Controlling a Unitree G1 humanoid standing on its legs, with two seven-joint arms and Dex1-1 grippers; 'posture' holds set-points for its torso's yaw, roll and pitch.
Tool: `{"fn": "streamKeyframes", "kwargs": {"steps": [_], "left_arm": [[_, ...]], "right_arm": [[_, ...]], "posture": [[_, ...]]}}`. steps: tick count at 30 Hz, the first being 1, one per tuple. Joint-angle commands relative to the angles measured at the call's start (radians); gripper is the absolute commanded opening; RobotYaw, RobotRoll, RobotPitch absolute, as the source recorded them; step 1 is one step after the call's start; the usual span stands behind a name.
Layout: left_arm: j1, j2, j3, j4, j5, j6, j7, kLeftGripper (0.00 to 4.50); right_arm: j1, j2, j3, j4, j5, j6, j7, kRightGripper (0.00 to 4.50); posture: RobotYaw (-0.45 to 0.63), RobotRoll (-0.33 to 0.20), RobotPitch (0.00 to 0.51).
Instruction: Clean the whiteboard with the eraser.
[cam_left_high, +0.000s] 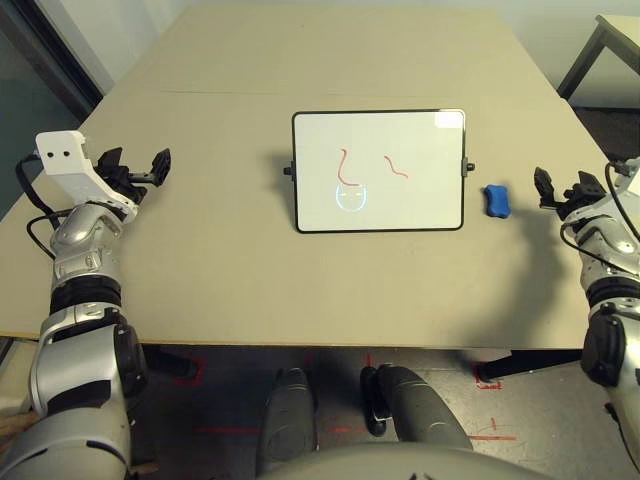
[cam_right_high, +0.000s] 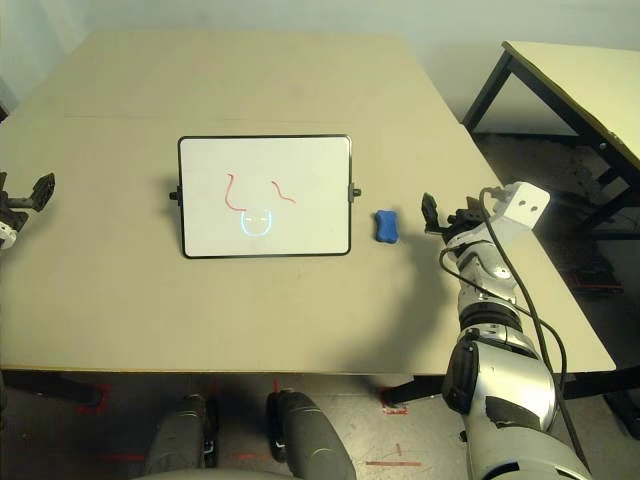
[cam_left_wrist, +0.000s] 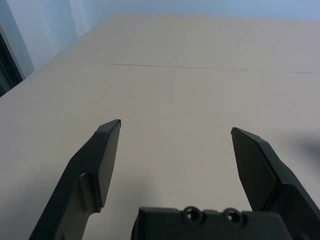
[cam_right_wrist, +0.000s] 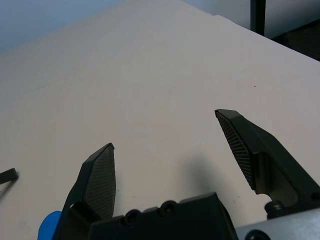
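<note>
White rectangular whiteboard with thin black frame (cam_left_high: 400, 210), red-marked, stands on the beige table (cam_left_high: 230, 280); side knobs protrude. Small blue waisted block eraser (cam_left_high: 497, 201) sits between its right knob and the black right gripper (cam_right_high: 438, 216), jaws open. Black left gripper (cam_left_wrist: 176, 125): open, bare tabletop separating it from the board. Front table edge lies nearer the robot.

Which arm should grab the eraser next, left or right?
Right, I'd say. The eraser lies on the table just off the whiteboard's right side, close to the open, empty right gripper. The left gripper, also open and empty, is across the board from it.
</note>
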Motion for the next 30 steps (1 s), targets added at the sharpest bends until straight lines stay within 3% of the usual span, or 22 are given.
{"fn": "streamKeyframes", "kwargs": {"steps": [1, 11, 18, 22, 30], "left_arm": [[0.010, 0.006, 0.009, -0.013, -0.002, 0.009, 0.004, 4.50], [-0.040, -0.003, -0.026, -0.097, -0.010, 0.065, -0.064, 4.50], [-0.001, 0.042, -0.123, -0.523, -0.138, 0.476, -0.323, 4.50], [0.037, 0.040, -0.201, -0.770, -0.197, 0.654, -0.399, 4.50], [0.025, -0.044, -0.276, -0.920, -0.221, 0.761, -0.382, 4.50]], "right_arm": [[0.024, -0.005, -0.006, -0.007, 0.005, -0.011, 0.003, 4.46], [0.016, -0.020, 0.013, -0.135, 0.005, 0.089, 0.002, 4.46], [0.104, -0.011, 0.110, -0.725, 0.038, 0.744, -0.030, 4.46], [0.132, 0.019, 0.142, -0.934, 0.039, 1.045, -0.100, 4.46], [0.166, 0.098, 0.163, -1.054, 0.010, 1.233, -0.190, 4.46]], "posture": [[-0.09, 0.000, 0.115], [-0.11, 0.000, 0.101], [-0.13, 0.000, 0.083], [-0.13, 0.000, 0.072], [-0.13, 0.000, 0.070]]}}
